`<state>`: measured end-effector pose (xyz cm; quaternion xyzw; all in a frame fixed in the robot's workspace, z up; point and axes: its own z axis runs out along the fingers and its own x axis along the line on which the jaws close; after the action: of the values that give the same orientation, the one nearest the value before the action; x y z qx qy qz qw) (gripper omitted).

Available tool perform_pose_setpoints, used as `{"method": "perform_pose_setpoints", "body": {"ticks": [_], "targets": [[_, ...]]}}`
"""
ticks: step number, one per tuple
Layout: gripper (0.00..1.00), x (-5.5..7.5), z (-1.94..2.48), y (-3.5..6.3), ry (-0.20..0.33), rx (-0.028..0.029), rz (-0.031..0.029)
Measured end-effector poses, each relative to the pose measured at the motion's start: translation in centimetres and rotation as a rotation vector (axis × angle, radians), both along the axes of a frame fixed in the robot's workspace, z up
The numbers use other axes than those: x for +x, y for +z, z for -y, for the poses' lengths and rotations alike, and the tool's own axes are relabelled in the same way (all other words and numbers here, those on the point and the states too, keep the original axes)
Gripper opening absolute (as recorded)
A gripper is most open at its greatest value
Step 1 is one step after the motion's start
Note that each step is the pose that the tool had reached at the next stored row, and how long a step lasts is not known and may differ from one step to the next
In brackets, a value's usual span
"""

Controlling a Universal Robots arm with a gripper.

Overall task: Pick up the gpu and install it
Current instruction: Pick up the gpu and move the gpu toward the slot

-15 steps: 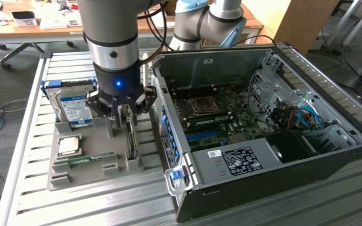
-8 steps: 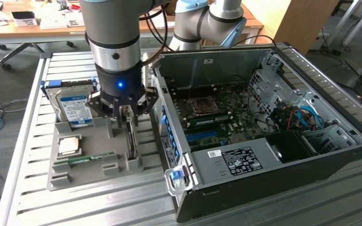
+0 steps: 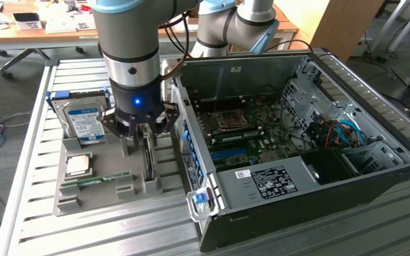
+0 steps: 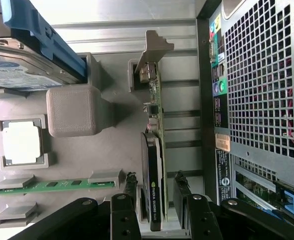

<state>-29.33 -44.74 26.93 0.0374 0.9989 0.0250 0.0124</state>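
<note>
**Gripper straddles the GPU in its holder slot**

The gripper (image 3: 147, 137) (image 4: 155, 175) hangs low over the grey holder tray (image 3: 109, 154) (image 4: 112, 155), which lies on the slatted metal table (image 3: 119, 234) just beside the open computer case (image 3: 386, 160) (image 4: 257, 75), on the exterior view's left of it. The gpu (image 3: 149, 162) (image 4: 154, 135) stands on edge in a slot of that tray, on the side of the tray nearest the case. In the wrist view its black cooler block faces one finger, its green board faces the other, and its silver end bracket sticks up at the far end of the slot.

The fingers (image 4: 130, 187) are set partly apart, one on each side of the card at the cooler end. A gap shows between each finger and the card, widest on the green-board side, so nothing is clamped and the card rests in its slot.

Elsewhere on the tray, a hard drive (image 3: 85, 124) (image 4: 22, 70) with a blue carrier stands at the back. A square processor (image 3: 79, 164) (image 4: 21, 142) lies flat in a recess, and a thin green memory stick (image 3: 100, 180) (image 4: 52, 185) sits in its own groove beside it, both well apart from the fingers. Inside the case, the motherboard (image 3: 255, 133) lies exposed, with the power supply (image 3: 269, 181) in front of it.
</note>
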Motion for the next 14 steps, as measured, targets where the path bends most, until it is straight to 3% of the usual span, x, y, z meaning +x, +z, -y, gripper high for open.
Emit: {"method": "perform_pose_setpoints", "body": {"ticks": [14], "targets": [[0.43, 0.16, 0.0, -0.61, 0.0, 0.0004, -0.0001]]}}
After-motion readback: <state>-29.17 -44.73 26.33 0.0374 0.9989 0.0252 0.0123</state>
